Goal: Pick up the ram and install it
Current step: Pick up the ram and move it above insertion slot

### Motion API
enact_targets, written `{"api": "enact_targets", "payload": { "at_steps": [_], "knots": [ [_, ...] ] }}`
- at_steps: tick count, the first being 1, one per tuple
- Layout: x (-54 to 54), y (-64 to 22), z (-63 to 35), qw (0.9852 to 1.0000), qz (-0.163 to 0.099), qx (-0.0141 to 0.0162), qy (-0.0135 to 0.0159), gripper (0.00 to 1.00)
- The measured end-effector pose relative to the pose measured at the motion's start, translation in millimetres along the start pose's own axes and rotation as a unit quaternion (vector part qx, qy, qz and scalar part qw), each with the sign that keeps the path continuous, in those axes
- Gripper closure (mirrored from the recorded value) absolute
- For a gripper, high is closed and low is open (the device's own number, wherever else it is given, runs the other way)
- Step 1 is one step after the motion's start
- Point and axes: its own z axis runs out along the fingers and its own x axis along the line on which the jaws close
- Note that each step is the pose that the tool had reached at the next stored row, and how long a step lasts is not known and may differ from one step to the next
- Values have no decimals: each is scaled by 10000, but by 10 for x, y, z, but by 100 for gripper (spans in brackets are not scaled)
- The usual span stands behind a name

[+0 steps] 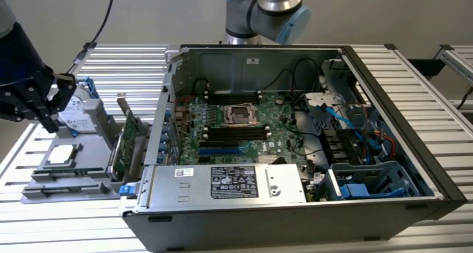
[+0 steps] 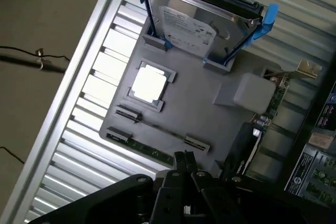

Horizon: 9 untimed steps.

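Exterior view: the gripper hangs over the grey parts holder, at the exterior view's left of the bench and close to the hard drive w/ blue rails. The tall green expansion card stands in the holder, on the side nearest the open PC case. On the motherboard the black memory slots look free, so I judge nothing is installed yet.

Wrist view: the fingers are clenched together and grasp nothing. The ram sits in the holder's outer row, near the fingertips but apart from them. The CPU chip lies beyond it, towards the hard drive.

Step in hand, imo: the approach for the pick, not yet the grasp. The next move calls for releasing the fingers first, then setting them across the thin stick & descending straight, w/o knocking the holder's clips.
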Motion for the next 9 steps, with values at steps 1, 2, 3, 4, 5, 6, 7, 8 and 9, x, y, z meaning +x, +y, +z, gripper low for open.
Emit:
{"api": "enact_targets", "payload": {
  "at_steps": [1,2,3,4,5,6,7,8,9],
  "knots": [
    [0,-1,8,10000,-93,-8,1,89],
    [-1,-2,16,9998,-184,-16,2,89],
    [-1,-2,24,9996,-274,-24,3,89],
    [-1,-3,33,9993,-371,-33,4,89],
    [-1,-3,41,9989,-460,-41,6,89],
    [-2,-4,48,9985,-551,-48,8,89],
    [-2,-4,55,9979,-641,-51,12,89],
    [-2,-5,61,9973,-728,-51,17,89],
    [-3,-5,66,9966,-820,-49,26,89]
  ]
}}
